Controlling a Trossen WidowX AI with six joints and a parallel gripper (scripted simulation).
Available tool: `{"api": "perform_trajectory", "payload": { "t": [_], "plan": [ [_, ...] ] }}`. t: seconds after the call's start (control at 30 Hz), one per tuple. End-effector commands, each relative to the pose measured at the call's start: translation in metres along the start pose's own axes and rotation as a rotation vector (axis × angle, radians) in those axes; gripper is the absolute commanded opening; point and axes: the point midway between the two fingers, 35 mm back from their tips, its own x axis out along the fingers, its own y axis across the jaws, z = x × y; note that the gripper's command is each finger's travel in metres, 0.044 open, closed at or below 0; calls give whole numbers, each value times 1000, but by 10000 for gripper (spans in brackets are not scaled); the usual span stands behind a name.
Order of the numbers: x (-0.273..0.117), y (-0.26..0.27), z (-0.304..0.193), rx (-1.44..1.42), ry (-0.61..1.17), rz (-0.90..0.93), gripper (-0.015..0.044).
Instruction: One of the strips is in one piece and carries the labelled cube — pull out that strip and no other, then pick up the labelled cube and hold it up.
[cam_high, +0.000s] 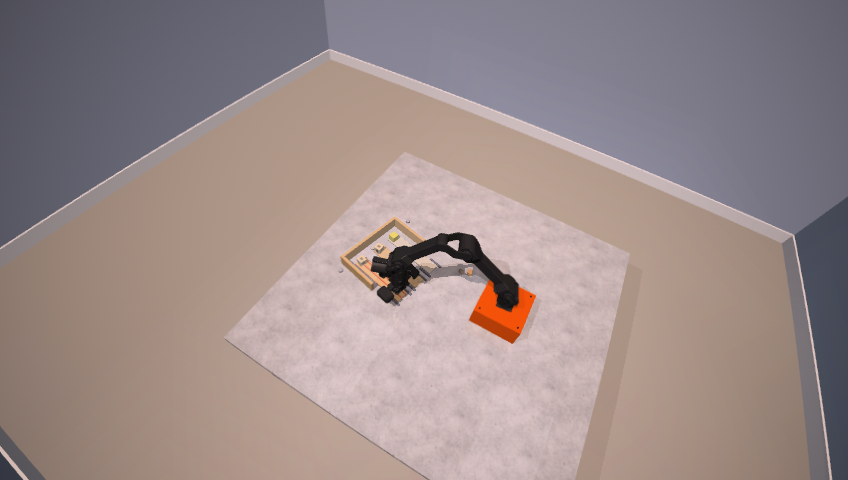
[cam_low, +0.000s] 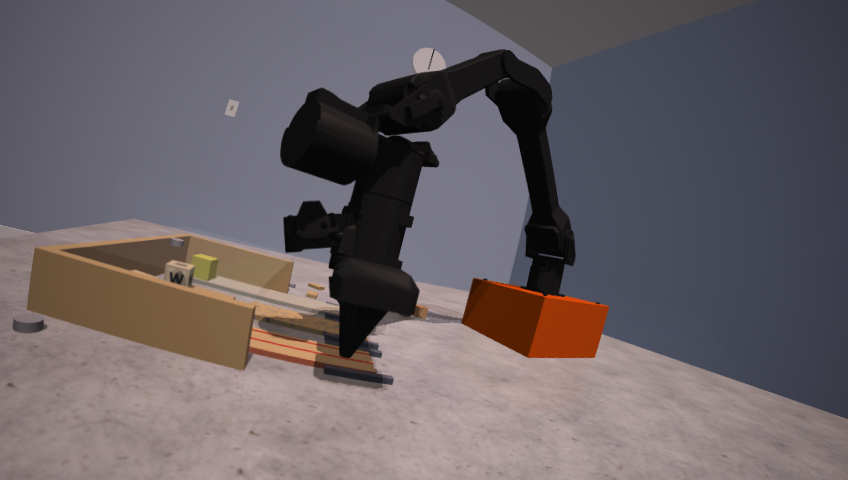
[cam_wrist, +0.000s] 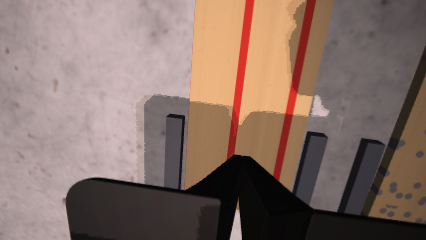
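Observation:
My gripper (cam_low: 346, 355) (cam_wrist: 240, 164) is shut with nothing between its fingers. It points down at the outer part of the red-lined strip (cam_low: 279, 345) (cam_wrist: 215, 60); whether the tips touch it I cannot tell. A speckled tan strip (cam_wrist: 412, 172) lies beside it, and a pale grey strip (cam_low: 255, 289) farther over. A pale cube marked W (cam_low: 178, 275) and a yellow-green cube (cam_low: 204, 267) (cam_high: 393, 236) stand inside the wooden frame (cam_low: 136, 315) (cam_high: 357, 276). Two pale cubes (cam_high: 379, 248) (cam_high: 362, 260) show in the top view. Strip ends inside the frame are partly hidden.
Dark rails (cam_low: 358, 375) (cam_wrist: 174, 150) (cam_wrist: 310, 165) flank the strip ends. Grey discs (cam_low: 27, 324) (cam_high: 407, 221) lie outside the frame. A small wooden block (cam_low: 421, 311) (cam_high: 469, 271) lies between the strips and the orange base (cam_low: 565, 327) (cam_high: 499, 315).

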Motion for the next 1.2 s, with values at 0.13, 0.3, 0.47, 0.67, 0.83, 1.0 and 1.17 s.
{"api": "perform_trajectory", "payload": {
  "t": [0.13, 0.3, 0.47, 0.67, 0.83, 1.0, 1.17],
  "plan": [
    [1, 0, 0, 0, 1, 3, 0],
    [2, 0, 0, 0, 1, 3, 0],
    [2, 0, 0, 0, 1, 3, 0],
    [3, 0, 0, 0, 1, 3, 0],
    [3, 0, 0, 0, 1, 3, 0],
    [4, 1, 0, 0, 1, 3, 0],
    [4, 1, 0, 0, 1, 3, 0]
  ]
}}
